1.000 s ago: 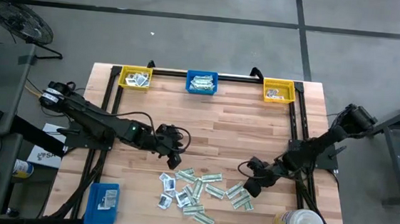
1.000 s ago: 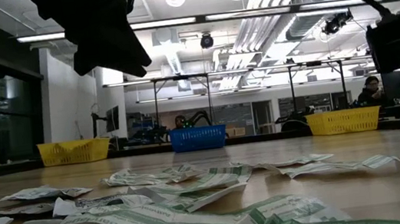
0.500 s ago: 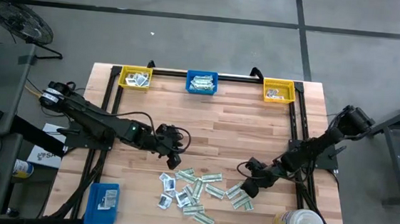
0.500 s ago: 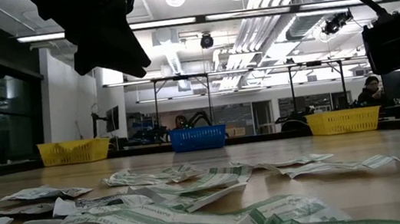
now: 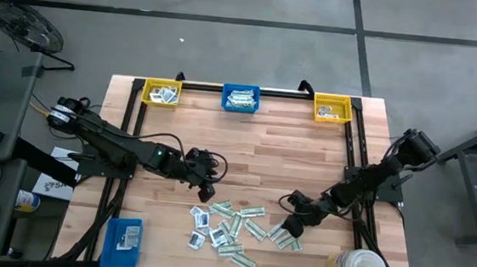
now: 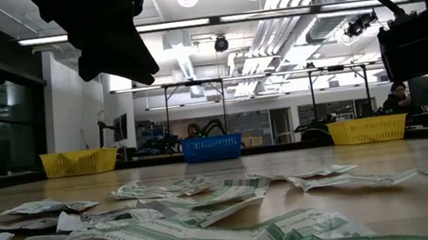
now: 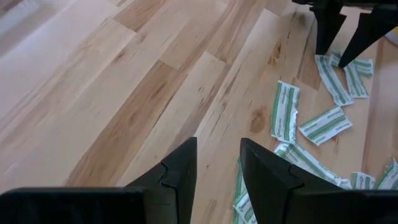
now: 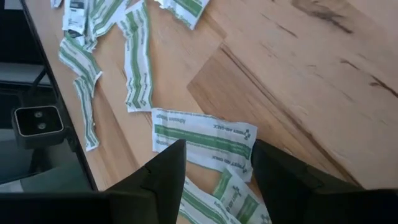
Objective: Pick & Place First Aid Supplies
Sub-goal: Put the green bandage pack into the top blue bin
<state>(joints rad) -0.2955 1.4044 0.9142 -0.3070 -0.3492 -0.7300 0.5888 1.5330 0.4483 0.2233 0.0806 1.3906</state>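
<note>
A big workshop room with bright ceiling lights is showing behind the wooden table [image 5: 246, 143]. At the far edge are sitting three small bins: yellow [image 5: 161, 92], blue [image 5: 241, 98], yellow [image 5: 332, 108].

The first aid packets [image 5: 235, 227] are lying in a loose pile near the front edge. The right gripper [image 5: 289, 225] is hanging over the pile's right side w/ fingers spread apart, holding nothing. One green-and-white packet [image 8: 202, 144] is lying right under it, its long side running across the gap between the fingers (so it probably needs a turn or a pinch on the short side).

The left gripper [image 5: 208, 189] is waiting just behind the pile, fingers parted, empty. The right arm looks nearer, I think.
</note>
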